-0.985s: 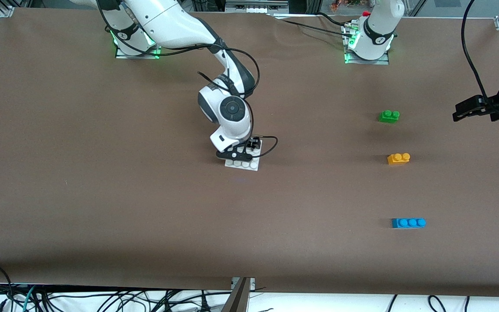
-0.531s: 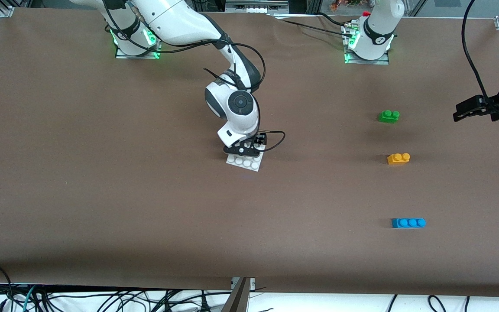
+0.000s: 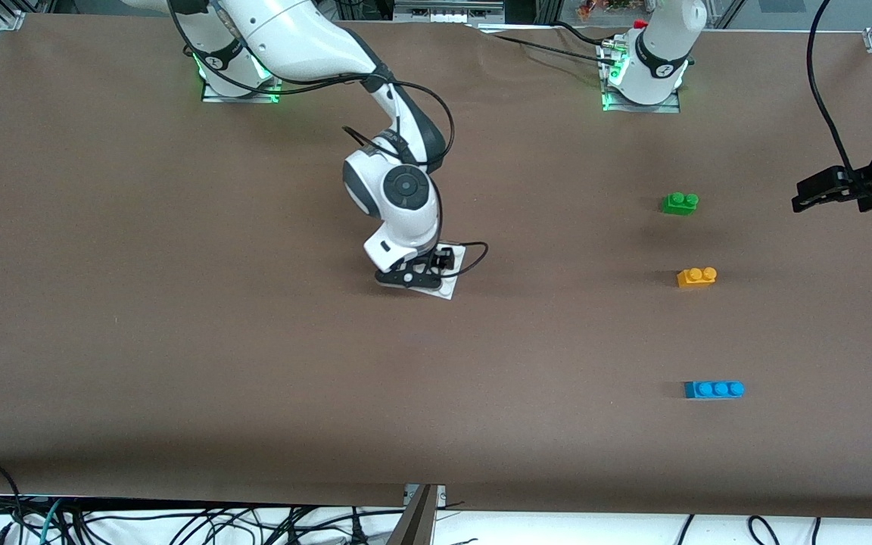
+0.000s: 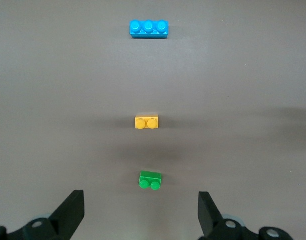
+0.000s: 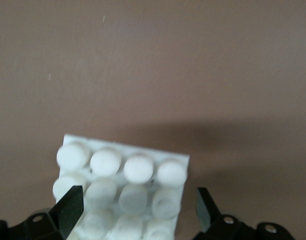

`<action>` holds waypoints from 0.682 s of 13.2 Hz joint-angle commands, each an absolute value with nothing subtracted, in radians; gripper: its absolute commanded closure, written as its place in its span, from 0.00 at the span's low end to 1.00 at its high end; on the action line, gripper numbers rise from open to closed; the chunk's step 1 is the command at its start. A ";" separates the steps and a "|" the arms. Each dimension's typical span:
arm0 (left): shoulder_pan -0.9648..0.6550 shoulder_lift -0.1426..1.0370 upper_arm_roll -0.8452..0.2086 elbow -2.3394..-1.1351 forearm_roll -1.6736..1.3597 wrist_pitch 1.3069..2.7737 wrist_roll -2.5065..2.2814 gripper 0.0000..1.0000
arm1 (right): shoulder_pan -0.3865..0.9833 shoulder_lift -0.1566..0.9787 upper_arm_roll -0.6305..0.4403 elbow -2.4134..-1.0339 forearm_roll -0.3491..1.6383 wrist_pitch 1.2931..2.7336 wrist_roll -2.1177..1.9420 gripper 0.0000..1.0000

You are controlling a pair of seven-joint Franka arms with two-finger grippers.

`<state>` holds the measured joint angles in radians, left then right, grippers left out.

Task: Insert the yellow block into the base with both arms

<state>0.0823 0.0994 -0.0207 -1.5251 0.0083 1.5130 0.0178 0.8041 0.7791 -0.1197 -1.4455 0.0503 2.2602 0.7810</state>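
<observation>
The yellow block lies on the table toward the left arm's end, between a green brick and a blue brick; it also shows in the left wrist view. The white studded base lies at mid-table, mostly covered by my right gripper. In the right wrist view the base sits between the open fingers of my right gripper, one finger at each side edge. My left gripper hangs open and empty over the left arm's end of the table, well above the bricks.
The green two-stud brick lies farther from the front camera than the yellow block, and the blue three-stud brick lies nearer. Both show in the left wrist view, green and blue. A black cable loops beside the base.
My right gripper rose slightly and shifted over the base and now covers more of it. The left arm and the bricks have not moved.
</observation>
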 commanded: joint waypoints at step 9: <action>0.094 0.104 -0.021 -1.514 -0.018 1.514 0.040 0.00 | 0.706 0.615 -0.369 -1.336 0.049 2.023 0.275 0.00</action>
<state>0.0830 0.1014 -0.0214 -1.5159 0.0083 1.5167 0.0178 0.7080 0.6490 -0.3379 -1.3306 0.0469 2.0461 0.3147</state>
